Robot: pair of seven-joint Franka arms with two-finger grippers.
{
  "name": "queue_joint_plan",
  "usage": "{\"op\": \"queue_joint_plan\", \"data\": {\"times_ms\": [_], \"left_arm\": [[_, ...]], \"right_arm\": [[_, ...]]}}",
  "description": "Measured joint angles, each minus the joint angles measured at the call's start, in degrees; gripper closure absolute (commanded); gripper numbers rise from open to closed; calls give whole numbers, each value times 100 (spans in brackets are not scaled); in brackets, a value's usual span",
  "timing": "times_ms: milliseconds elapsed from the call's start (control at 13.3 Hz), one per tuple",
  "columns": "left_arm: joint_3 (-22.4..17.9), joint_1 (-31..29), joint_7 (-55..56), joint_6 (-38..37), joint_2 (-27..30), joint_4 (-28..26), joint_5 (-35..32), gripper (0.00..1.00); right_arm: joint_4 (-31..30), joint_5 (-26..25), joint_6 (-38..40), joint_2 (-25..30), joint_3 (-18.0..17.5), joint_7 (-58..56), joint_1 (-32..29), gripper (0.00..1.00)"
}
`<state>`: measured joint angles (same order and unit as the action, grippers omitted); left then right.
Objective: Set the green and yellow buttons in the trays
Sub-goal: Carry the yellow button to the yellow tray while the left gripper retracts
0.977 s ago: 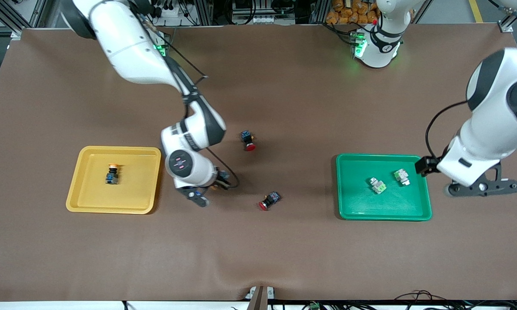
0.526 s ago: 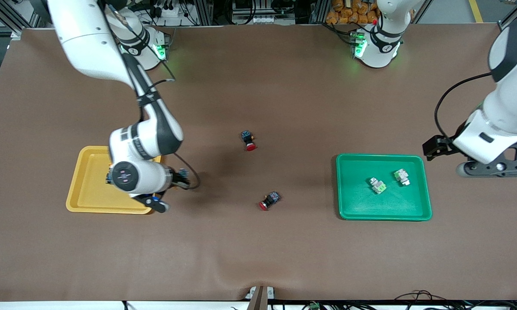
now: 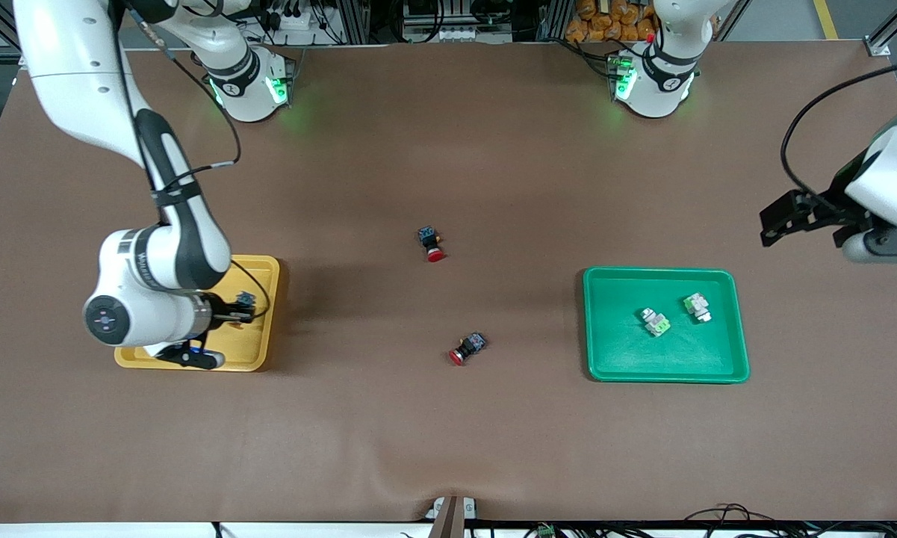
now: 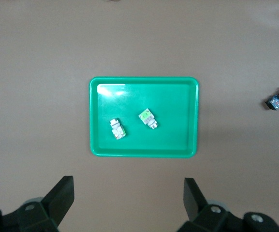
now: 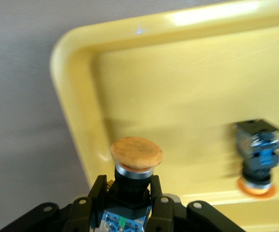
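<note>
Fingers of your right gripper (image 5: 129, 205) are pinched tight on a yellow-capped button (image 5: 135, 159), its round orange-yellow cap sticking out past the tips and its black and blue body between them. You are holding it up in the air over the yellow tray (image 5: 129, 82), close to a rounded corner. A second yellow-capped button (image 5: 258, 154) lies on its side on the floor of that tray, apart from the one you hold. In the front view your right gripper (image 3: 187, 351) hangs over the yellow tray (image 3: 265, 329), and the arm hides most of the tray and the button lying in it. The yellow tray sits toward the right arm's end of the table.

Your left gripper (image 4: 128, 198) is spread wide with nothing between its fingers. It waits up in the air over bare table (image 3: 448, 433) at the left arm's end, with the green tray (image 4: 192, 121) well apart from it. You can see the left gripper (image 3: 877, 243) at the edge of the front view.

The green tray (image 3: 739, 351) holds two green buttons, whitish-grey with light-green parts. One green button (image 3: 655, 322) lies near the tray's middle, and the other green button (image 3: 697, 307) lies just beside it, a bit farther from the front camera. They do not touch.

Two red-capped buttons lie on the table between the trays. One red-capped button (image 3: 431, 243) is farther from the front camera, and the other red-capped button (image 3: 467, 348) is nearer.

You cannot read any words or labels on these things.
</note>
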<state>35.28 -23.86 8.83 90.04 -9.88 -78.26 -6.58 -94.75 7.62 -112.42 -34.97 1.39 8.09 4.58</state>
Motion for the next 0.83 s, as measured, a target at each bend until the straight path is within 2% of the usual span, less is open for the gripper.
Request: {"op": "queue_joint_plan", "data": {"times_ms": [150,376,677,752,827], "left_arm": [[-733,533,-146,-28,140,-29,201,0],[-1365,1114,-167,-50,326,-193,244,0],[-2612,2155,-170,-93,866,-811,644,0],[-2840,2345,-175,-99,1017,-983,683,0],[-2973,2463,-175,-100,1160,-1149,696,0]], "right_arm": [[-135,0,-93,-2,-2,-264,-219,100],[-474,0,-602,-10,-40,-315,-255,100],[-689,0,-810,-32,-78,-315,-253,99],[-696,1,-816,-39,-82,-315,-253,85],[-698,1,-817,-50,-84,-315,-252,64]]}}
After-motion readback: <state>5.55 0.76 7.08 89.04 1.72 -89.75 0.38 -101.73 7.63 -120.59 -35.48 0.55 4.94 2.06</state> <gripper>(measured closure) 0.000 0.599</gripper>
